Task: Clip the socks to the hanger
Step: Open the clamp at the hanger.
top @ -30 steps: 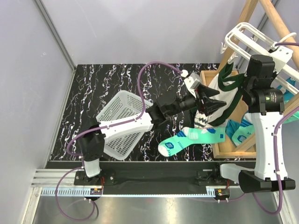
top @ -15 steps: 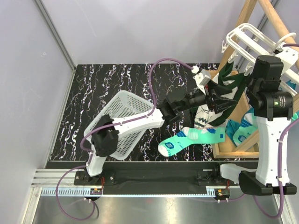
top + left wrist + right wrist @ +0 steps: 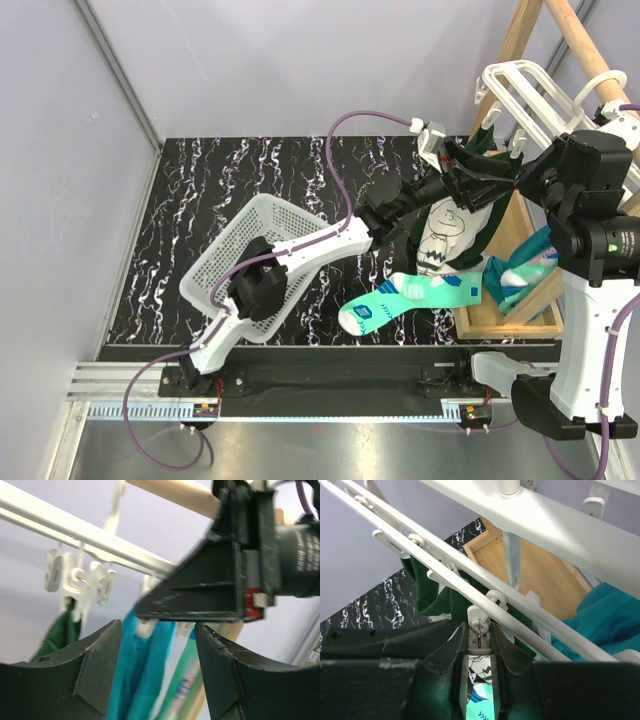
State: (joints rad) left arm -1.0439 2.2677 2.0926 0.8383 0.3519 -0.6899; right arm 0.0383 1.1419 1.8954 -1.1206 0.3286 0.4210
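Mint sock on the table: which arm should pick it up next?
Left, probably. The left hand is open and holds nothing, while the right hand is shut on a clip of the hanger and would have to let go first.

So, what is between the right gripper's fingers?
A white clip of the hanger, hanging from its bar, pinched by the right gripper; the right wrist view shows it.
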